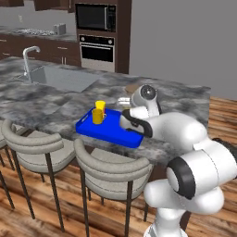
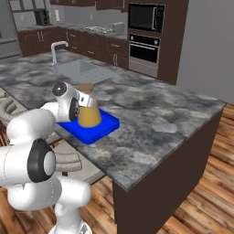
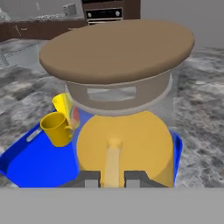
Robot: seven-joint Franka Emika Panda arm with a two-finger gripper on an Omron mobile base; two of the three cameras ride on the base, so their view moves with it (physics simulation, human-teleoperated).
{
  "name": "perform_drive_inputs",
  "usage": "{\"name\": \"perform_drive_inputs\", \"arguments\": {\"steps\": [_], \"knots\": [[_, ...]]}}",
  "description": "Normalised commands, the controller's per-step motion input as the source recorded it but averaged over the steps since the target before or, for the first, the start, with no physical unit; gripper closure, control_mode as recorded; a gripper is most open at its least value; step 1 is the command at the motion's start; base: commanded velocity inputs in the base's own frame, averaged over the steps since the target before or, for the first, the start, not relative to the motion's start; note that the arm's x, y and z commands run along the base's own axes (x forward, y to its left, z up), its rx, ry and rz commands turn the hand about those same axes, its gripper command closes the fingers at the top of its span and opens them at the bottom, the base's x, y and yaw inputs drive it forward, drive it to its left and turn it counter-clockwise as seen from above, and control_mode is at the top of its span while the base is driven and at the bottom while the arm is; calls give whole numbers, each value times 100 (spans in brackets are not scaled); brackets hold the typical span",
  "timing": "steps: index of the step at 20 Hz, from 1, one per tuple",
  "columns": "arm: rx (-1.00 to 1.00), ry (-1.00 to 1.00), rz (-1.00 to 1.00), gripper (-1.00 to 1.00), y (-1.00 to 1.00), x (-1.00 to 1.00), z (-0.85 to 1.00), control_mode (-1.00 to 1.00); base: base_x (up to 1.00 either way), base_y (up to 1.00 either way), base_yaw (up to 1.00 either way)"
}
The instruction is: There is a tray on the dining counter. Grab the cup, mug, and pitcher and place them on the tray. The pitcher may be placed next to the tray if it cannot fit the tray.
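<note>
Grey marbled stone topped the long bench [image 2: 151, 114] where the flat bright blue tray [image 1: 88, 128] lay, with the plain yellow handled mug [image 3: 57, 128] and the small red-splashed yellow tumbler [image 3: 68, 107] already standing together at its far corner. I judged the tall orange pitcher with the tan cork lid [image 2: 87, 112] could tip or catch the rim if released off level. My hand [image 3: 113, 177] was nearly closed, clamped on the pitcher's handle, the pitcher's base over the tray's near end.
</note>
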Motion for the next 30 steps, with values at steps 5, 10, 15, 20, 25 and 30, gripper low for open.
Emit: {"name": "perform_drive_inputs", "arguments": {"steps": [5, 10, 15, 20, 25, 30], "knots": [[2, 1, 0, 100, 15, 27, -30, -100, 0, 0, 0], [0, 1, 0, 100, 13, 26, -28, -100, 0, 0, 0], [0, 0, 0, 100, 8, 43, -16, -100, 0, 0, 0], [0, 0, 0, 100, 4, 52, -12, -100, 0, 0, 0], [0, 0, 0, 100, 1, 36, -26, -100, 0, 0, 0], [0, 0, 0, 100, 0, 10, -46, -100, 0, 0, 0]]}}
